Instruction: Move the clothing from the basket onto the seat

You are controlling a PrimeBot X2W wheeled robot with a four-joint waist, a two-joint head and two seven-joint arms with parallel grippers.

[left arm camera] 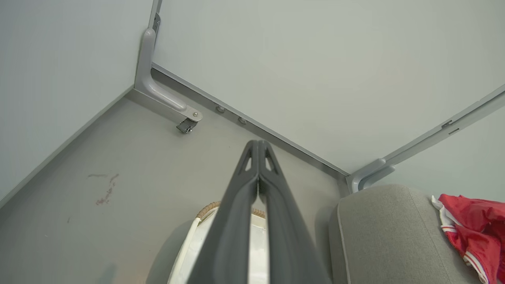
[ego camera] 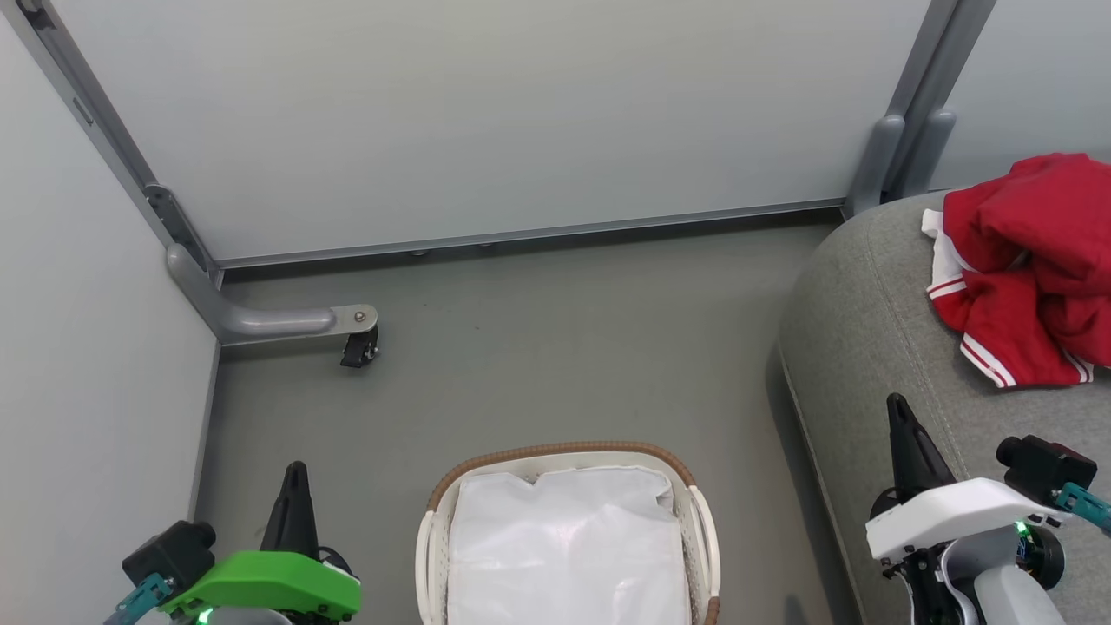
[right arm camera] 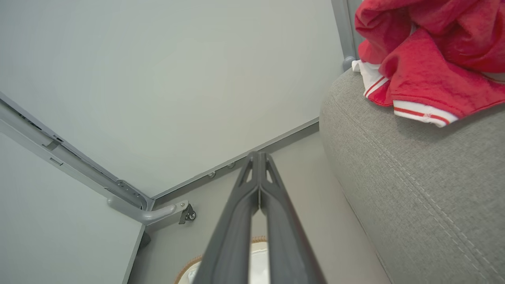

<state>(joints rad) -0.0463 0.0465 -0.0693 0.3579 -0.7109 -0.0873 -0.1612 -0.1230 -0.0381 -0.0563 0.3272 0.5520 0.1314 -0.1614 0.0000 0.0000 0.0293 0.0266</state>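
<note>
- Right, the floor [ego camera: 564,347] between basket and seat lies open. Pale panels [ego camera: 486,113] close off the back and the left side, and a grey castor foot [ego camera: 358,334] juts out of the left corner.
- The basket [ego camera: 555,453] sits low and centre on the floor, near the seat [ego camera: 868,347], with a white liner [ego camera: 564,547] spread across its inside.
- The clothing [ego camera: 1024,269] lies in a red heap on top of the seat, towards the back corner and well apart from the basket, white stripe trim facing the seat's edge.
- The left gripper [ego camera: 296,473] hangs left of the basket, and its fingers [left arm camera: 236,205] are pressed tip to tip, clenched and empty.
- The right gripper [ego camera: 898,417] hovers over the seat's near edge, near the clothing but not touching it. Its fingers [right arm camera: 236,213] are also closed together, gripping nothing.
</note>
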